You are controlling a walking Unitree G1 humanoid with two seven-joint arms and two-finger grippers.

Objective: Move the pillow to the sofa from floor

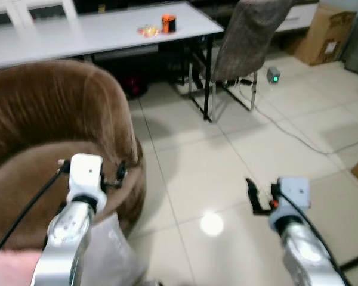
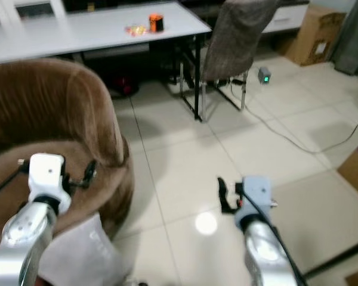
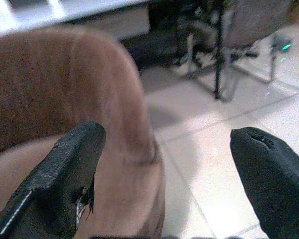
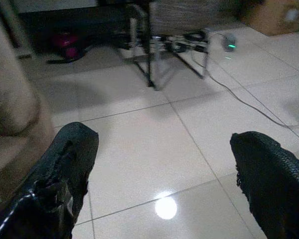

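A pale grey-white pillow (image 1: pixel 116 253) lies low against the front of the brown round sofa (image 1: pixel 53 119), partly hidden under my left arm. My left gripper (image 1: pixel 120 173) hovers over the sofa's right rim, above the pillow, open and holding nothing. In the left wrist view its fingers (image 3: pixel 65 179) stand wide apart, with the sofa's back (image 3: pixel 65 84) ahead. My right gripper (image 1: pixel 262 193) is over the bare tiles to the right of the sofa, open and empty. Its fingers (image 4: pixel 65 169) are spread above the floor.
A white table (image 1: pixel 107 33) with an orange can (image 1: pixel 169 23) stands behind the sofa. A draped chair (image 1: pixel 244 42) is at its right end. A cable (image 1: pixel 298 137) and a green-lit plug (image 1: pixel 274 75) lie on the tiles. Cardboard boxes (image 1: pixel 328 33) stand far right.
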